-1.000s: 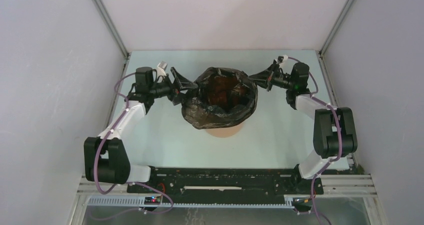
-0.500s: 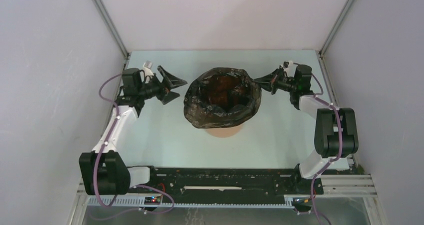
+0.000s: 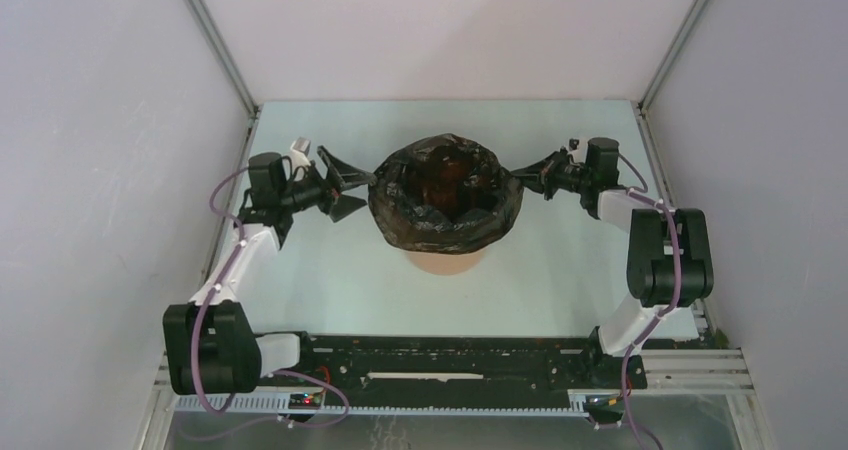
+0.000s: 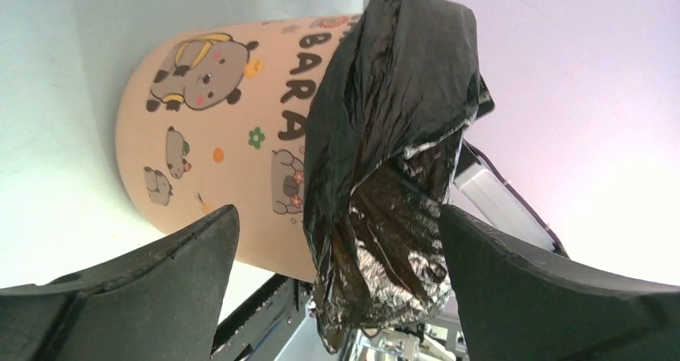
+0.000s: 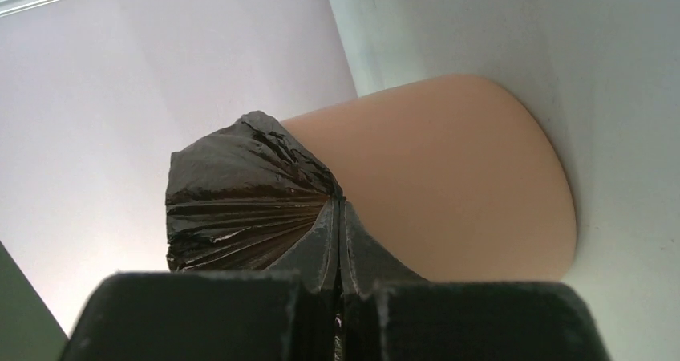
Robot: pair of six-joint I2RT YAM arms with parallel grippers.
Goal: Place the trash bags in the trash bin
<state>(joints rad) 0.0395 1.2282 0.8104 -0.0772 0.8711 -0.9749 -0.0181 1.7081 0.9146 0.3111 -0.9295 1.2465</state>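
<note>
The orange trash bin stands mid-table with the glossy black trash bag lining it, the bag's mouth open and folded out over the rim. My left gripper is open and empty just left of the bag. In the left wrist view the bag's hanging edge and the bin's cartoon-printed side lie ahead between my spread fingers. My right gripper is shut on the bag's right edge. In the right wrist view the pinched pleats fan from the shut tips beside the bin wall.
The pale table is boxed in by white walls on the left, right and back. The black base rail runs along the near edge. Both arms reach in from the sides, level with the bin's rim.
My left gripper stayed open and drew back left, then came a little closer again. My right gripper, still pinching the bag, moved down along the rim.
</note>
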